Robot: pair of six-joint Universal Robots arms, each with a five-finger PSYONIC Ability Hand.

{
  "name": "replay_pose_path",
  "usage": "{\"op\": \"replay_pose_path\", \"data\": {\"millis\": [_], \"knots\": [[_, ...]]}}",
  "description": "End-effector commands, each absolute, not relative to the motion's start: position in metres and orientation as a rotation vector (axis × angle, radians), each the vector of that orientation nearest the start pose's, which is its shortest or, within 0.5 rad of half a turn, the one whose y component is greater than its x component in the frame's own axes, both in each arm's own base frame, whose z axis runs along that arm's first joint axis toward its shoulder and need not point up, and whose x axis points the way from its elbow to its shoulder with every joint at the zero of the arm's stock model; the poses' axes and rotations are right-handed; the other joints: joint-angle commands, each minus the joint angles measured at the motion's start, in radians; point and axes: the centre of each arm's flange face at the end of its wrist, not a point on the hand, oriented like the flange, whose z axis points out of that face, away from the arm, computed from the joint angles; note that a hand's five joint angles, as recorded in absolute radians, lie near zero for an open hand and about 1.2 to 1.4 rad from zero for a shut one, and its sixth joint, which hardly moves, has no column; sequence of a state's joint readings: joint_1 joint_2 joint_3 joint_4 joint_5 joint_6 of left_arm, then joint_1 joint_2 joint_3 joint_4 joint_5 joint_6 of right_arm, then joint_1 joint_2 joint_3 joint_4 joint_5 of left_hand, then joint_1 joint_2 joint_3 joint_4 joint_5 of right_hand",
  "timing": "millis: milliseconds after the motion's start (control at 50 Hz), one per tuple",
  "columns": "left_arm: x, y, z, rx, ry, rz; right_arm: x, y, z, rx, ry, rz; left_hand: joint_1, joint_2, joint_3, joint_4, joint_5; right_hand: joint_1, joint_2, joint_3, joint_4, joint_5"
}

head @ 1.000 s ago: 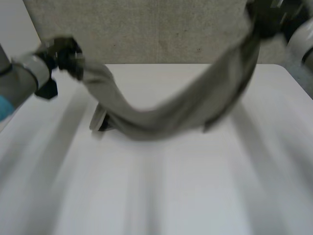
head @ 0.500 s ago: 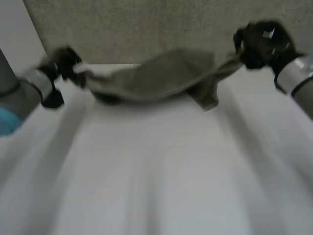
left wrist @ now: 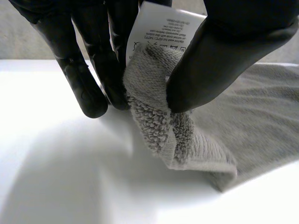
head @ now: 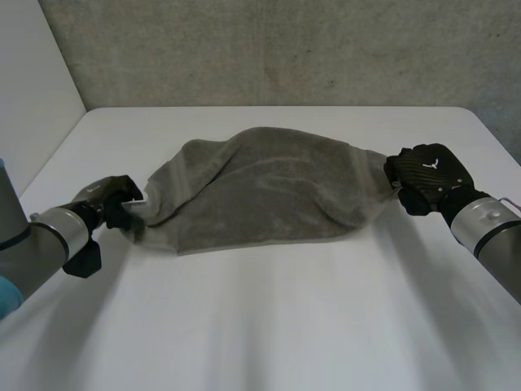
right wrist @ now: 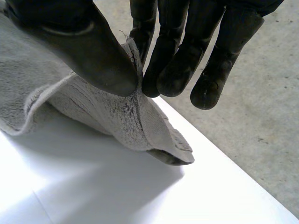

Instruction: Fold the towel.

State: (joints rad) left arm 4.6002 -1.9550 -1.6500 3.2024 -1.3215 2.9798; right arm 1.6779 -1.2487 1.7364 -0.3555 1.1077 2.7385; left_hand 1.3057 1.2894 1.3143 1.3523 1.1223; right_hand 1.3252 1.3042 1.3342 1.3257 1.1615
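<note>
A grey towel [head: 260, 191] lies stretched across the middle of the white table [head: 269, 326], bulging up in its centre. My left hand [head: 114, 208] is at the towel's left end, low over the table. Its thumb [left wrist: 219, 56] and fingers [left wrist: 88, 70] pinch a corner of the towel [left wrist: 159, 121] that carries a white care label [left wrist: 161, 28]. My right hand [head: 425, 175] holds the towel's right end. There the thumb [right wrist: 88, 51] presses a corner of the towel [right wrist: 135, 116] against the fingers [right wrist: 173, 60], just above the table.
A grey concrete wall [head: 285, 49] rises behind the table's far edge. In the right wrist view, grey floor [right wrist: 261, 112] lies beyond the table's edge close to the right hand. The table's near half [right wrist: 70, 186] is bare white surface.
Both hands have swung down from high at the back to low over the table. The towel, hanging slack between them before, now lies spread on the table.
</note>
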Motion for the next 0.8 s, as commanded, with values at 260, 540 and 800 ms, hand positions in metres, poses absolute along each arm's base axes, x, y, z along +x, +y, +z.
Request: {"op": "replay_pose_path", "data": {"millis": [260,540,800], "knots": [[-0.14,-0.369,0.152,-0.099,2.666,-1.976,0.207,-0.312,0.181,-0.984,2.041,-1.946,-0.846,-0.829,-0.854,-0.892,-0.837,0.071,0.092,0.062,0.071,0.06],[-0.143,-0.342,0.18,0.037,2.73,-2.08,0.207,-0.312,0.179,-0.993,2.045,-1.945,-0.875,-0.859,-0.884,-0.922,-0.866,0.071,0.092,0.062,0.071,0.06],[-0.184,-0.265,0.201,0.98,2.787,-2.257,0.207,-0.313,0.174,-0.999,2.058,-1.927,-0.586,-0.569,-0.594,-0.632,-0.577,0.071,0.092,0.062,0.071,0.06]]}}
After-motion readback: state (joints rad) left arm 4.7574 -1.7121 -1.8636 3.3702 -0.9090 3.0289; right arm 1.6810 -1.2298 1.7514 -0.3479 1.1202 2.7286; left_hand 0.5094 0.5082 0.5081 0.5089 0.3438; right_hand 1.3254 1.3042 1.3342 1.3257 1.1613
